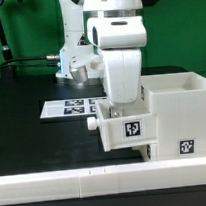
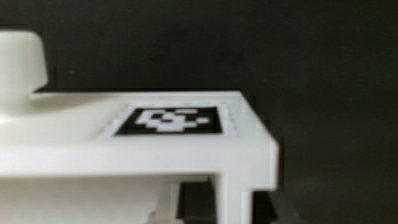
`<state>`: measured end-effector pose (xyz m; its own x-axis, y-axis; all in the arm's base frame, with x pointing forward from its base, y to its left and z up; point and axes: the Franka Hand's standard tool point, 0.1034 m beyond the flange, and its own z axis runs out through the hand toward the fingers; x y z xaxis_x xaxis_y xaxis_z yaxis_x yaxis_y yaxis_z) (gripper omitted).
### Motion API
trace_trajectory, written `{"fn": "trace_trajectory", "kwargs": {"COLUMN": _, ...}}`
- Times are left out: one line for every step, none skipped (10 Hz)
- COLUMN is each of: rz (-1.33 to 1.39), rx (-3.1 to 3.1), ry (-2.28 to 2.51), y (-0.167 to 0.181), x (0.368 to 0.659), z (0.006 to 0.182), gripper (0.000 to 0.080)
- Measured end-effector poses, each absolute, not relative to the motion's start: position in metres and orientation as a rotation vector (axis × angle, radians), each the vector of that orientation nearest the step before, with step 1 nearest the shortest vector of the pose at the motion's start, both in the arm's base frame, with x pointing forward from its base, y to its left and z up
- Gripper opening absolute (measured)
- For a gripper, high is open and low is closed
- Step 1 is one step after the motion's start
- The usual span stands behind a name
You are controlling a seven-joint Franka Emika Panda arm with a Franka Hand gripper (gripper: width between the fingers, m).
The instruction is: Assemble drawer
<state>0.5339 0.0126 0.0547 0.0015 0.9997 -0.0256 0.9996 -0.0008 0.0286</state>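
A small white drawer (image 1: 126, 130) with a marker tag on its side and a knob (image 1: 92, 120) on its front sits partly inside the open white drawer box (image 1: 180, 107) at the exterior view's right. My gripper (image 1: 122, 102) stands straight above the drawer. In the wrist view my gripper (image 2: 233, 203) has one dark finger (image 2: 198, 198) on each side of the drawer's thin white wall (image 2: 240, 160) and is shut on it. The drawer's tag (image 2: 169, 121) and the knob (image 2: 18, 60) show beyond the wall.
The marker board (image 1: 63, 107) lies flat on the black table behind the drawer at the exterior view's left. A long white rail (image 1: 57, 181) runs along the table's front edge. A green wall stands at the back.
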Motion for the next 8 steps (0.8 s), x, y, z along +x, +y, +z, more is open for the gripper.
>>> {"fn": "trace_trajectory", "kwargs": {"rz": 0.003, "rx": 2.196, "ry": 2.193, "y": 0.0126, "x": 0.5339, "z": 0.0547, "gripper": 0.0042}}
{"fn": "trace_trajectory", "kwargs": {"rz": 0.005, "rx": 2.192, "ry": 2.195, "y": 0.0134, "x": 0.5341, "z": 0.0548, "gripper": 0.0042}}
{"fn": "trace_trajectory", "kwargs": {"rz": 0.008, "rx": 2.192, "ry": 2.194, "y": 0.0166, "x": 0.5344, "z": 0.0550, "gripper": 0.0042}}
{"fn": "trace_trajectory", "kwargs": {"rz": 0.010, "rx": 2.207, "ry": 2.178, "y": 0.0205, "x": 0.5345, "z": 0.0553, "gripper": 0.0042}}
{"fn": "trace_trajectory", "kwargs": {"rz": 0.002, "rx": 2.217, "ry": 2.171, "y": 0.0220, "x": 0.5349, "z": 0.0556, "gripper": 0.0042}}
{"fn": "trace_trajectory", "kwargs": {"rz": -0.008, "rx": 2.222, "ry": 2.171, "y": 0.0210, "x": 0.5360, "z": 0.0559, "gripper": 0.0042}}
{"fn": "trace_trajectory", "kwargs": {"rz": -0.008, "rx": 2.223, "ry": 2.170, "y": 0.0205, "x": 0.5358, "z": 0.0559, "gripper": 0.0042}}
{"fn": "trace_trajectory", "kwargs": {"rz": -0.008, "rx": 2.223, "ry": 2.169, "y": 0.0203, "x": 0.5359, "z": 0.0559, "gripper": 0.0057}}
